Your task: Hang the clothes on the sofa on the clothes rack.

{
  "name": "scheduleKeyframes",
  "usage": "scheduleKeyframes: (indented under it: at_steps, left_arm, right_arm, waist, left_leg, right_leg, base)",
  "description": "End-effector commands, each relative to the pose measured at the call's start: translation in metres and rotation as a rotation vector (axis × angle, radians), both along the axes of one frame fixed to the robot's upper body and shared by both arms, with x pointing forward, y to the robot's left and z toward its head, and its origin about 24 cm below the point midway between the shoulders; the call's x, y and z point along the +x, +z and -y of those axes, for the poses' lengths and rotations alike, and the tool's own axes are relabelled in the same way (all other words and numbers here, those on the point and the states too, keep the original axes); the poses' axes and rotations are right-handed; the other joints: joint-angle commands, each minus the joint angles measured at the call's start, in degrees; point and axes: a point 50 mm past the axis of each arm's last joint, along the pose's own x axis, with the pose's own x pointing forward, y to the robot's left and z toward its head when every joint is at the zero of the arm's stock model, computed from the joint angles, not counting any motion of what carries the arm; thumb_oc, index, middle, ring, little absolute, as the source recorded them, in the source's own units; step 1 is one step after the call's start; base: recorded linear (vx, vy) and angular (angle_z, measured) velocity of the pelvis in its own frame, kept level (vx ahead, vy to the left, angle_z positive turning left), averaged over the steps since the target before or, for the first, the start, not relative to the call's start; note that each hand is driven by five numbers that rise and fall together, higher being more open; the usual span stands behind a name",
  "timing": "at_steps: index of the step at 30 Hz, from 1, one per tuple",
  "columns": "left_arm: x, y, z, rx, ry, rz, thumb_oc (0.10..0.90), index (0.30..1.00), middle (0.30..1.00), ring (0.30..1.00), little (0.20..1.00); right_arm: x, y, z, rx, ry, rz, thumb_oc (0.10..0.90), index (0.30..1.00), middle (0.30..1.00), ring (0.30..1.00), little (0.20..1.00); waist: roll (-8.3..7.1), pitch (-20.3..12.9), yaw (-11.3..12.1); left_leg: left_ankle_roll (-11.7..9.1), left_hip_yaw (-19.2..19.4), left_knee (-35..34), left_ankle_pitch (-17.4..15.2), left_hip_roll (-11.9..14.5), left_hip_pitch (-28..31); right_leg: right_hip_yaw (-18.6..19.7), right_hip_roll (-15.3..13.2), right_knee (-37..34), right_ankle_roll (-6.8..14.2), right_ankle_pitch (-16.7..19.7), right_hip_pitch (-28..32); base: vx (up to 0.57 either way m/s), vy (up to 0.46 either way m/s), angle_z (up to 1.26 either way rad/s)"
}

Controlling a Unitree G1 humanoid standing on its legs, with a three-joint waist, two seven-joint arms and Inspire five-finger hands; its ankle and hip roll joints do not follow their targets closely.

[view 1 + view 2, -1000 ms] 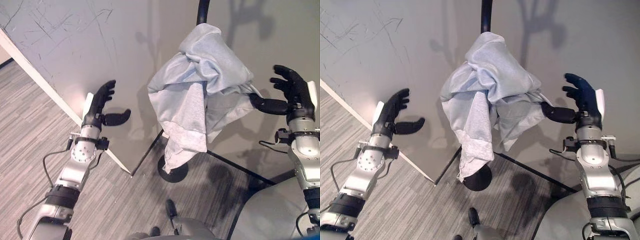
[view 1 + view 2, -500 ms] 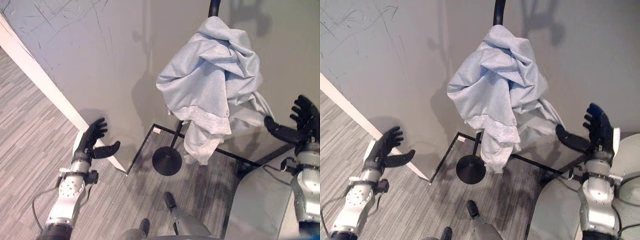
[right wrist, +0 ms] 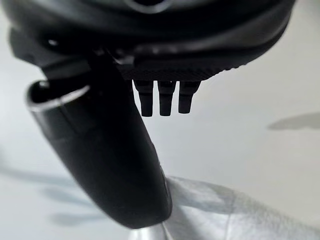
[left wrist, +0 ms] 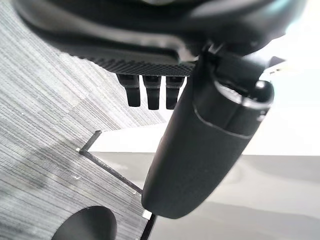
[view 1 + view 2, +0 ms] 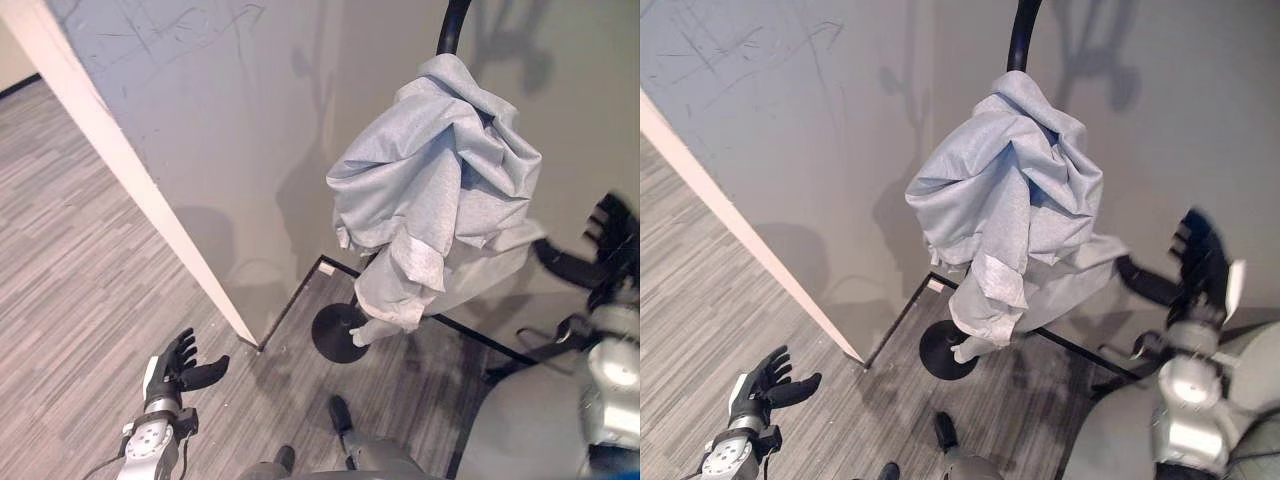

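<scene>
A crumpled light grey garment hangs over the black pole of the clothes rack; its lower folds dangle above the rack's round black base. My right hand is open beside the cloth's right side, its thumb tip touching the cloth. In the right wrist view its fingers are straight and a bit of the grey garment lies past the thumb. My left hand is open low over the floor, far from the rack, holding nothing; its fingers are straight.
A grey wall with a pale corner edge stands behind the rack. A black baseboard runs along the foot of the wall. A grey sofa sits at the lower right. Grey striped carpet spreads on the left.
The left hand has dropped and drawn back from the garment; it sank down to the floor level. The camera has shifted, so the rack appears further right.
</scene>
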Motion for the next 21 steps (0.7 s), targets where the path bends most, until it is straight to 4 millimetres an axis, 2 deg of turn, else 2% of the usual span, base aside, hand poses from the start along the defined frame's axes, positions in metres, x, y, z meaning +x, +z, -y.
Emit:
scheduleKeyframes:
  at_steps: [1,2,3,4,5,6,7,10,14,15,18,21]
  left_arm:
    - [0.023,0.040,-0.024,0.138,-0.065,0.175,0.800,0.900,0.900,0.900,0.900]
    - [0.023,0.040,-0.024,0.136,-0.064,0.176,0.800,0.900,0.900,0.900,0.900]
    - [0.023,0.040,-0.023,0.128,-0.090,0.171,0.800,0.900,0.900,0.900,0.900]
    - [0.023,0.039,-0.023,0.125,-0.088,0.171,0.800,0.900,0.900,0.900,0.900]
    - [0.023,0.041,-0.025,0.121,-0.108,0.169,0.800,0.900,0.900,0.900,0.900]
    - [0.022,0.040,-0.025,0.119,-0.105,0.169,0.800,0.900,0.900,0.900,0.900]
    - [0.022,0.041,-0.027,0.117,-0.122,0.164,0.800,0.900,0.900,0.900,0.900]
    - [0.017,0.039,-0.028,0.109,-0.160,0.143,0.800,0.900,0.900,0.900,0.900]
    - [0.017,0.047,-0.030,0.123,-0.240,0.146,0.800,0.900,0.900,0.900,0.900]
    - [0.017,0.047,-0.031,0.122,-0.237,0.146,0.800,0.900,0.900,0.900,0.900]
    - [0.021,0.050,-0.028,0.138,-0.294,0.146,0.800,0.900,0.900,0.900,0.900]
    - [0.020,0.051,-0.025,0.125,-0.313,0.157,0.800,0.900,0.900,0.900,0.900]
  right_arm:
    - [-0.003,0.111,0.010,-0.063,0.067,0.461,0.800,0.900,0.900,0.900,0.900]
    - [-0.002,0.113,0.012,-0.061,0.073,0.462,0.800,0.900,0.900,0.900,0.900]
    - [0.011,0.111,0.018,0.048,0.220,0.385,0.800,0.900,0.900,0.900,0.900]
    - [0.012,0.112,0.019,0.048,0.228,0.385,0.800,0.900,0.900,0.900,0.900]
    - [0.020,0.119,0.028,0.014,0.314,0.190,0.800,0.900,0.900,0.900,0.900]
    - [0.021,0.120,0.028,0.012,0.318,0.190,0.800,0.900,0.900,0.900,0.900]
    - [0.022,0.126,0.032,-0.046,0.340,0.070,0.800,0.900,0.900,0.900,0.900]
    - [0.019,0.150,0.035,-0.267,0.338,-0.197,0.800,0.900,0.900,0.900,0.900]
    - [0.010,0.174,0.034,-0.707,0.207,-0.609,0.800,0.900,0.900,0.900,0.900]
    - [0.012,0.174,0.033,-0.709,0.210,-0.608,0.800,0.900,0.900,0.900,0.900]
    - [0.009,0.191,0.015,-0.873,0.221,-0.610,0.800,0.900,0.900,0.900,0.900]
    - [0.011,0.209,0.005,-0.867,0.248,-0.481,0.800,0.900,0.900,0.900,0.900]
  waist:
    - [-4.85,-5.3,3.0]
    - [-4.75,-5.3,2.8]
    - [-6.33,-5.3,3.7]
    - [-5.96,-5.4,3.5]
    - [-7.43,-5.1,4.2]
    - [-7.20,-5.3,4.0]
    - [-7.92,-5.2,4.1]
    - [-8.47,-5.3,3.7]
    - [-9.15,-5.1,4.0]
    - [-9.29,-5.4,3.7]
    - [-9.99,-5.6,3.6]
    - [-9.73,-6.4,2.6]
  left_leg:
    - [0.6,0.4,-0.3,-4.3,-0.6,1.2]
    - [0.5,0.3,-0.3,-4.3,-0.6,1.2]
    - [-0.1,0.3,-0.3,-3.6,-0.9,0.7]
    - [0.1,0.3,-0.3,-4.0,-0.6,0.8]
    - [-0.7,0.6,-0.3,-3.4,-0.7,0.7]
    - [-0.6,0.7,-0.3,-3.7,-0.6,0.7]
    - [-1.1,1.1,-0.3,-3.3,-0.8,0.5]
    - [-1.8,2.4,-0.3,-3.4,-0.5,0.4]
    - [-2.2,3.3,-0.3,-3.4,-0.1,0.3]
    - [-2.2,3.3,-0.3,-3.1,-0.4,0.1]
    - [-2.2,3.6,-0.3,-3.2,-0.2,0.1]
    - [-2.0,3.9,-0.3,-3.4,-0.1,0.4]
  right_leg:
    - [-0.7,-1.8,0.2,3.1,-4.5,1.6]
    - [-0.8,-1.9,0.2,3.1,-4.6,1.5]
    - [-1.4,-2.4,0.2,3.1,-4.2,1.4]
    - [-1.5,-2.1,0.2,3.0,-4.6,1.6]
    - [-1.9,-2.4,0.2,3.1,-4.1,1.5]
    - [-1.9,-2.3,0.2,3.1,-4.4,1.6]
    - [-2.1,-2.5,0.2,3.1,-4.0,1.4]
    - [-3.1,-2.6,0.2,3.3,-4.0,1.4]
    - [-4.4,-2.9,0.2,3.7,-4.0,1.5]
    - [-4.4,-3.1,0.2,3.7,-3.9,1.3]
    - [-4.9,-3.3,0.2,3.9,-4.0,1.5]
    - [-4.7,-3.1,0.2,3.8,-4.0,1.8]
  base:
    - [0.03,-0.040,0.32]
    - [-0.02,-0.031,0.35]
    - [0.01,-0.021,0.32]
    - [-0.03,-0.036,0.22]
    - [0.02,-0.011,0.15]
    - [-0.05,-0.019,0.06]
    - [0.00,-0.002,0.13]
    - [-0.01,0.003,0.05]
    - [0.00,0.000,0.00]
    - [0.00,0.000,0.00]
    - [0.00,0.000,0.00]
    - [0.00,0.000,0.00]
